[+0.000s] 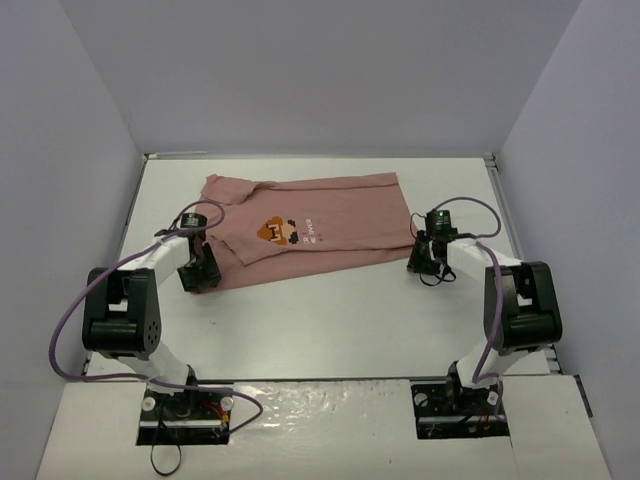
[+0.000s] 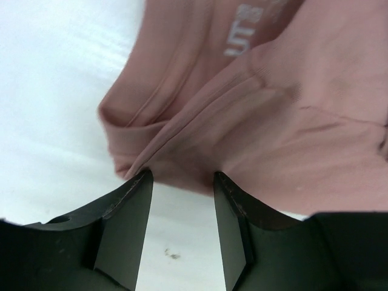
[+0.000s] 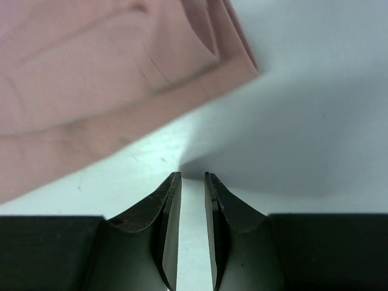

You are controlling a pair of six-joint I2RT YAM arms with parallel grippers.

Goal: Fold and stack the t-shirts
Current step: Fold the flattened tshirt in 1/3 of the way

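Note:
A salmon-pink t-shirt (image 1: pixel 330 215) lies spread sideways on the white table (image 1: pixel 330 320), with a small pixel graphic (image 1: pixel 280 231) and text on its chest. Part of it is folded over itself. My left gripper (image 1: pixel 203 277) sits low at the shirt's near left edge. In the left wrist view its jaws (image 2: pixel 182 176) stand apart, the tips just touching the rumpled hem (image 2: pixel 273 109), with the shirt's edge between them. My right gripper (image 1: pixel 416 259) hovers just off the shirt's near right corner (image 3: pixel 236 66). Its jaws (image 3: pixel 192 176) are a narrow gap apart, holding nothing.
Grey walls (image 1: pixel 70 150) enclose the table on the left, back and right. Both arm bases (image 1: pixel 185 405) stand at the near edge. Cables loop from each forearm (image 1: pixel 470 215).

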